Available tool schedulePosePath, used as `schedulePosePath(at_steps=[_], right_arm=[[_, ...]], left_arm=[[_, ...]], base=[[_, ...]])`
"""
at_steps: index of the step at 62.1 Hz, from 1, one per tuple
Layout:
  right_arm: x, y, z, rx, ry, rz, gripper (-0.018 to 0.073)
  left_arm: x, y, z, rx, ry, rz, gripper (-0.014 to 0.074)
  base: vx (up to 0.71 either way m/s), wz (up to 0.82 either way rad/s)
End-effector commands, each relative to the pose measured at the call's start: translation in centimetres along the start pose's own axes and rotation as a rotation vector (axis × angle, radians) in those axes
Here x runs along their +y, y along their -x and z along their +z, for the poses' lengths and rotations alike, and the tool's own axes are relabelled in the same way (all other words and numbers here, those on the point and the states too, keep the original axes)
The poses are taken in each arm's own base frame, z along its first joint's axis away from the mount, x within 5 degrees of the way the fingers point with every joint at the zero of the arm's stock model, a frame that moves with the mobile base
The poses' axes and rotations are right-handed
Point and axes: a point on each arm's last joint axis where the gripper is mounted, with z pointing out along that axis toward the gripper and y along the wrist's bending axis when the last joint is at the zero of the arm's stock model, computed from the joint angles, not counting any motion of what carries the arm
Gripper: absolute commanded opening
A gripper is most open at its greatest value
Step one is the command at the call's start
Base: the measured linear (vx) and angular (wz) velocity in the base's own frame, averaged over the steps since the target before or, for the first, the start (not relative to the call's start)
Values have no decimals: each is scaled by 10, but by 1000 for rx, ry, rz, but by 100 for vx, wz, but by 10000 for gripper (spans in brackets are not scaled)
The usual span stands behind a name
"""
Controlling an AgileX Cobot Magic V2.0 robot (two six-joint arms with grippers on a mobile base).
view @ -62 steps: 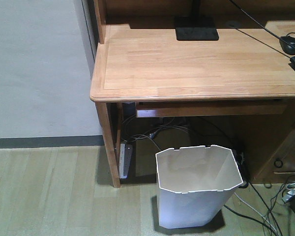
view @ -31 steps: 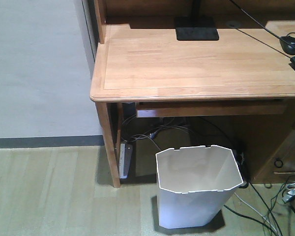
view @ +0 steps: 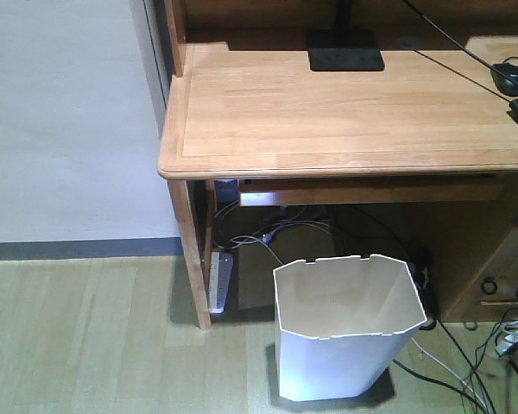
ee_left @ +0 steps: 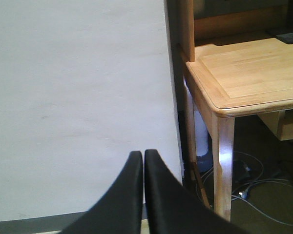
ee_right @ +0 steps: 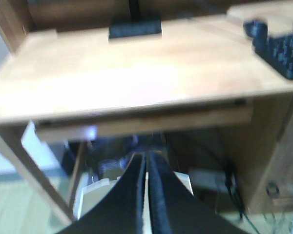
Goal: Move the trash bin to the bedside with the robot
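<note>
my left pincer (ee_left: 142, 156) and right pincer (ee_right: 146, 158) are both pinched shut, empty. the white trash bin (view: 345, 332) sits half under the desk (view: 345, 112), floor cables (view: 445, 369) just beside it. my guess: dragging it snags those, or it tips.

No lettering, label, brand or number can be read on the trash bin (view: 341, 345) or the desk (view: 328, 112).

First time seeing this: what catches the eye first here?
A white faceted plastic trash bin stands on the floor in front of a light wooden desk. Black cables tangle beneath the desk. In the wrist views, the black left claw and right claw are pinched shut.
</note>
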Motion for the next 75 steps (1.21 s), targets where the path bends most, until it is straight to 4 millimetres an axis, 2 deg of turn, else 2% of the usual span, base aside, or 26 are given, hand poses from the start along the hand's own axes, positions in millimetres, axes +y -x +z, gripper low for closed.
schedulePosePath(at_steps=[1,16,22,27,40,50,65,75], right_arm=[[-1,14,5,-26,-18,-51,-11],[-3,9,15,69,-37,-88,3],[-3,8,19,114,-42,-93,54],[-3,8,22,143,-43,-92,121],[-3,7,27,204,-47,-91,372],[-4,6,27,200,-47,-91,488],[-1,8,28,229,-34,-34,496],[0,19,47,377,-40,-29,496]], left_arm=[[-2,-2,2,-55,-12,-11,-6],[-2,-2,2,-55,-12,-11,-6],[-2,-2,2,-55,-12,-11,-6],[-2,-2,2,-55,-12,-11,-6],[-2,-2,2,-55,-12,-11,-6],[-2,-2,2,-55,-12,-11,-6],[-2,-2,2,-55,-12,-11,-6],[-2,-2,2,-55,-12,-11,-6]], base=[[0,0],[0,0],[0,0],[0,0],[0,0],[0,0],[0,0],[0,0]])
